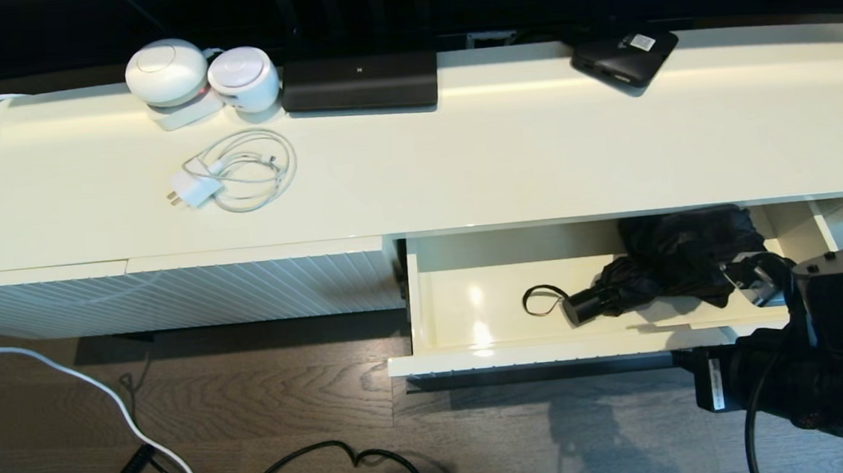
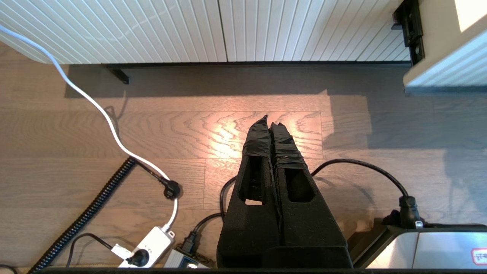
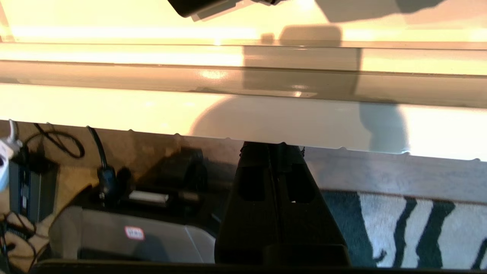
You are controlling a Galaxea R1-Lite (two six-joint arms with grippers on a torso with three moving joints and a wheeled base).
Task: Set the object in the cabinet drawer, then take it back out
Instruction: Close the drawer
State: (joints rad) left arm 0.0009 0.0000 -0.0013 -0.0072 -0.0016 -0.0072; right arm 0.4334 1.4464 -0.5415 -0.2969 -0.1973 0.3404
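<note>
The cabinet drawer [image 1: 551, 350] stands pulled out at the right of the cabinet, showing its glossy cream interior. The black folding umbrella [image 1: 668, 258] lies inside it. Its bunched fabric is toward the back right, and its handle [image 1: 585, 305] and wrist loop [image 1: 541, 301] point left. My right arm [image 1: 814, 356] reaches in low at the drawer's front right corner. In the right wrist view the right gripper [image 3: 271, 145] is shut, its tips hidden under the ribbed edge of the drawer front [image 3: 152, 110]. The left gripper [image 2: 271, 120] hangs shut and empty over the wooden floor, out of the head view.
On the cabinet top sit two white round devices [image 1: 168, 72], a white charger with coiled cable [image 1: 236, 172], a wide black device [image 1: 360, 82] and a flat black box with a label [image 1: 625, 55]. A ribbed panel [image 1: 170, 294] lies left of the drawer. Cables [image 1: 334, 461] and a power strip [image 2: 148, 247] lie on the floor.
</note>
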